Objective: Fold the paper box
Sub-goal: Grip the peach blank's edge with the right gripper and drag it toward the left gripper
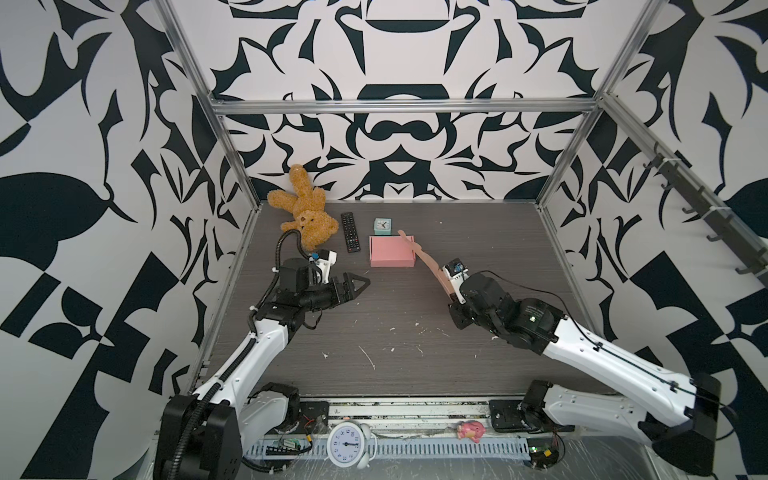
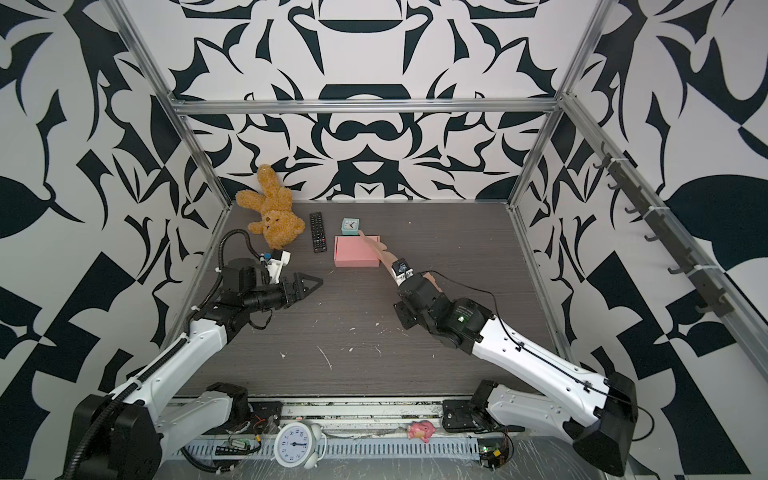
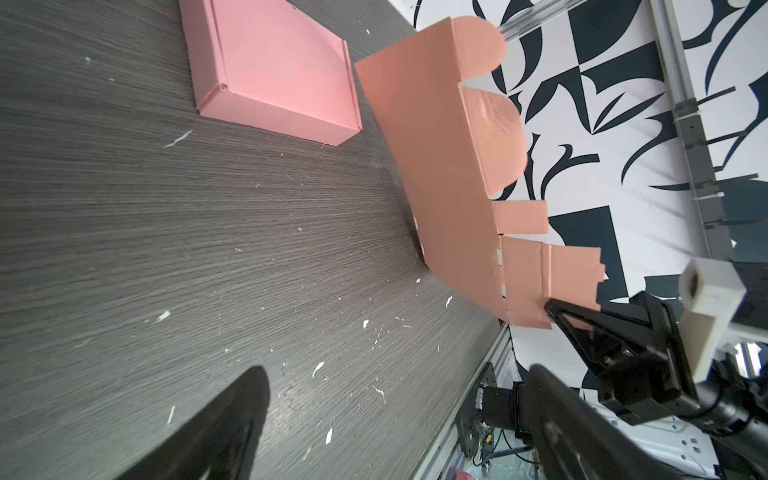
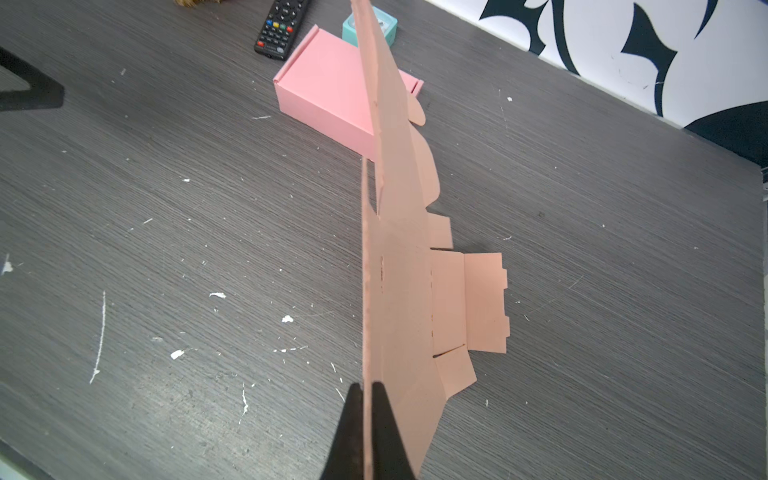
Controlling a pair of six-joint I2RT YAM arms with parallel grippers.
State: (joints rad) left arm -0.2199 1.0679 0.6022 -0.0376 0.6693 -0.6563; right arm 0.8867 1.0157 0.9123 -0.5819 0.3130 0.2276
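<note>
1. We see a dark wood-grain bench (image 1: 395, 332), flecked with white scraps and closed in by walls of black-and-white pattern on an aluminium frame.
2. At the back of the bench lie a brown teddy bear (image 1: 305, 212), a black remote (image 1: 350, 232) and a small teal clock (image 1: 382, 225). The remote is between the other two.
3. A pink box, already folded (image 1: 390, 251), sits closed and flat on the bench just in front of the teal clock.
4. The task's own piece is a flat salmon box sheet (image 4: 399, 270), not yet folded. It stands on edge right of centre, running from the right arm toward the pink box.
5. The sheet's far end reaches over the pink box's right part. In the left wrist view we see a gap between the two.
6. Its rounded and notched flaps jut out on the side away from the left arm. We cannot tell whether its lower edge touches the bench.
7. The right fingers (image 4: 349, 424) are pinched tight on the near end of the sheet, one on each face.
8. The left fingers (image 1: 365, 282) are spread wide and hold nothing. They hover left of centre, pointing toward the sheet and well apart from it.
9. On the front rail, outside the bench, we see a white alarm clock (image 1: 348, 444) and a small pink toy (image 1: 469, 430).
</note>
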